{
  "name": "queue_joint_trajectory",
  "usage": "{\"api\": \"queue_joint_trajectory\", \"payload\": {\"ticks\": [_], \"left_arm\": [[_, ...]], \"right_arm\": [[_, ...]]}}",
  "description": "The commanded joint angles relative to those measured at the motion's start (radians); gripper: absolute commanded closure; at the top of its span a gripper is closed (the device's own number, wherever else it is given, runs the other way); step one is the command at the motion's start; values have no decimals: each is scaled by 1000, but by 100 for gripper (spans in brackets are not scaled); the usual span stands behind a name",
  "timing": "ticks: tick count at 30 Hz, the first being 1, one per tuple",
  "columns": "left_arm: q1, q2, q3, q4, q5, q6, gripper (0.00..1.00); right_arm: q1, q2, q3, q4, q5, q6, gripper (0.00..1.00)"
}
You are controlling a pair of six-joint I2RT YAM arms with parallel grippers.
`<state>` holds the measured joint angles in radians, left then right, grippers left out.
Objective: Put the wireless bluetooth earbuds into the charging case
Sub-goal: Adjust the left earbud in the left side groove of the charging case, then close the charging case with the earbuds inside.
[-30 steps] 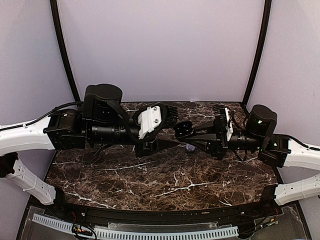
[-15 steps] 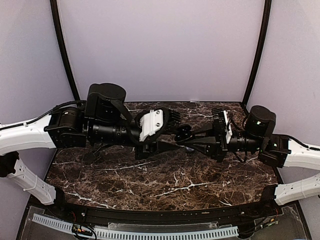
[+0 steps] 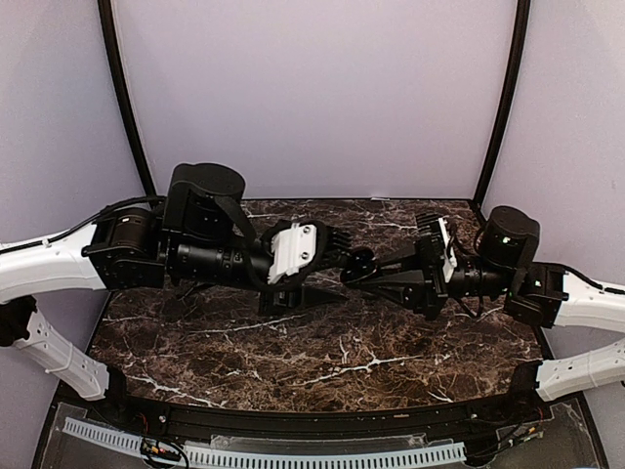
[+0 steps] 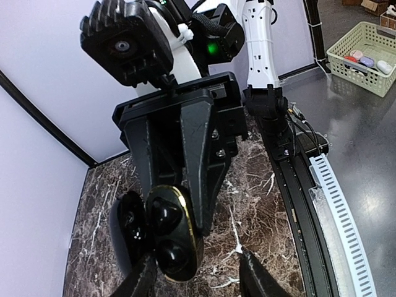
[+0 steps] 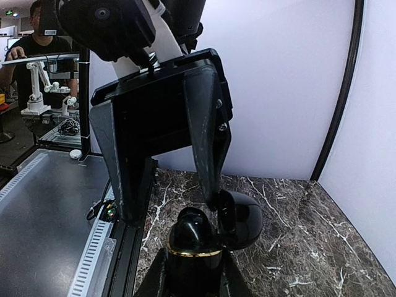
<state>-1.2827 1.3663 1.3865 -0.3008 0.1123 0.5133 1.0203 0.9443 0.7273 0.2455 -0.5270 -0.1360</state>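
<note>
**Over the middle of the bench: case gripped, lid up, other pincer open beside it**

Between the fingers of the right pincer (image 5: 192,275) sits the charging case (image 5: 193,257). The pincer is closed on the case's lower body and appears to hold it clear of the bench (image 3: 342,352). The lid (image 5: 241,218) is swung open to one side. Inside the gold rim (image 4: 192,226), the left wrist view shows two dark rounded shapes, which I take to be the darker earbuds (image 4: 163,213) lying in their wells. Whether they are fully seated cannot be told. No pale purple bud shows in any view.

Facing the case, the left pincer (image 4: 198,275) is part open with nothing between its fingers. One finger reaches close beside the open lid.

The main risk is a sideways push. The case is held only by its lower body, so pressure from a left finger off the bud's centre could twist it in the grip. It could also tip a half-seated bud out onto the bench. A finger catching the lid could close it on a bud that stands proud of its well.
</note>
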Motion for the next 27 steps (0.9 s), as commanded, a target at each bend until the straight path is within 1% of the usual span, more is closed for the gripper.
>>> {"api": "queue_joint_trajectory", "payload": {"ticks": [1,6,9,11,12,13,15,16,19,21,24,27], "left_arm": [[-6,-94,-18,59,-3,40,54],[-7,-162,-63,113,44,52,53],[-2,-178,-88,154,9,5,52],[14,-167,-85,134,13,-40,50],[24,-153,-80,126,23,-54,47],[30,-146,-68,104,60,-74,45],[36,-127,-64,97,87,-90,41],[38,-115,-64,97,88,-95,39],[40,-89,-52,92,76,-103,34],[40,-73,-49,93,66,-104,33],[40,-47,-40,90,100,-101,32],[37,-28,-22,73,152,-88,35]], "right_arm": [[2,2,-7,87,1,42,100],[-30,-5,-27,115,7,92,100],[-48,-18,-39,142,-20,108,100],[-49,-19,-38,154,-46,106,100],[-49,-17,-34,155,-63,102,100],[-50,-15,-31,158,-76,98,100],[-50,-11,-19,160,-103,90,100],[-50,-7,-12,163,-113,90,100],[-49,8,7,168,-134,93,100],[-49,17,13,173,-142,94,100],[-50,31,11,175,-139,92,100],[-52,41,14,175,-113,105,100]]}}
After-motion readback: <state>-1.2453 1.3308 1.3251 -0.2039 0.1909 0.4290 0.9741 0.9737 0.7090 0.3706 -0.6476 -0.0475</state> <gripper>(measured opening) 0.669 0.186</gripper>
